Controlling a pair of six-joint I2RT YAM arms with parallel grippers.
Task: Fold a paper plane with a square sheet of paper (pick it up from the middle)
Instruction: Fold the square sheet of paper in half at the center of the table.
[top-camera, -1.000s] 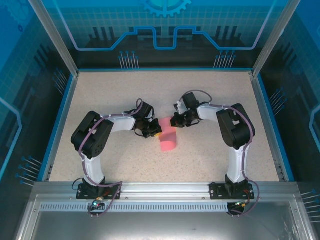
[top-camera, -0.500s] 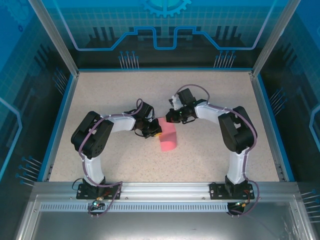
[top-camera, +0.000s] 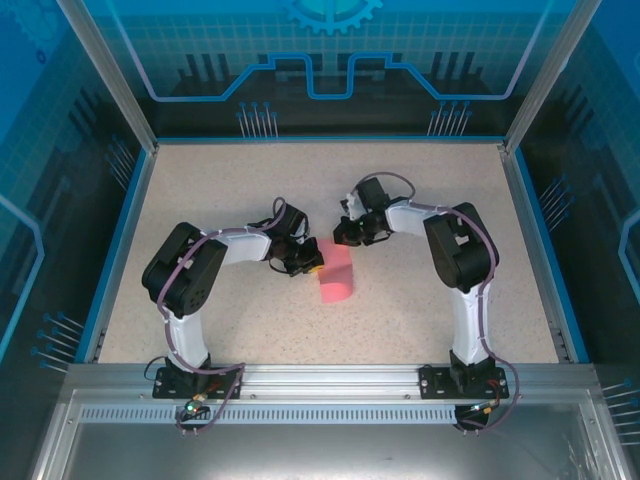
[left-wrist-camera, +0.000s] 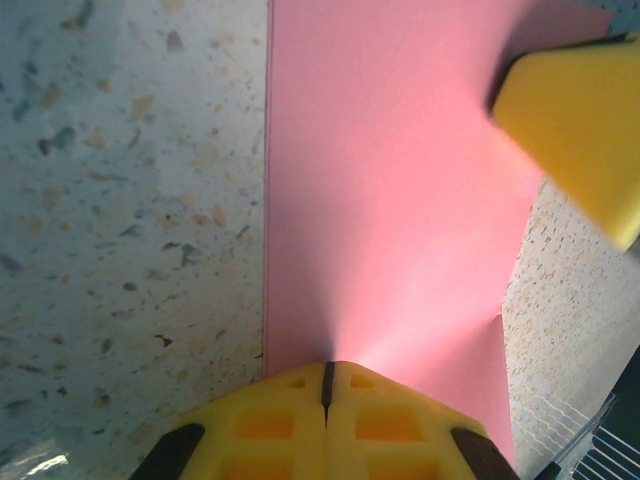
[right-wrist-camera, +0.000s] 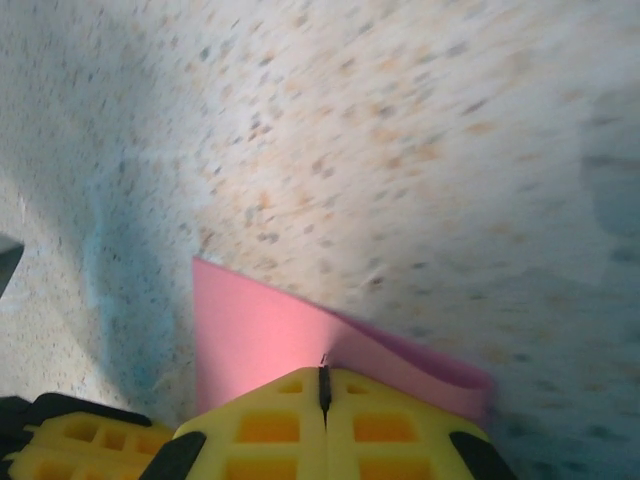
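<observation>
The speckled table (top-camera: 200, 200) bears the square sheet of paper (top-camera: 337, 280), which lies curled over on itself. At the sheet's left edge the left gripper (top-camera: 313, 267) is clamped on it. At the sheet's far corner the right gripper (top-camera: 339, 238) slides over it with shut fingertips. This looks like a fold in progress: carry the held edge over squarely, match the edges without tugging, then press the crease flat.
</observation>
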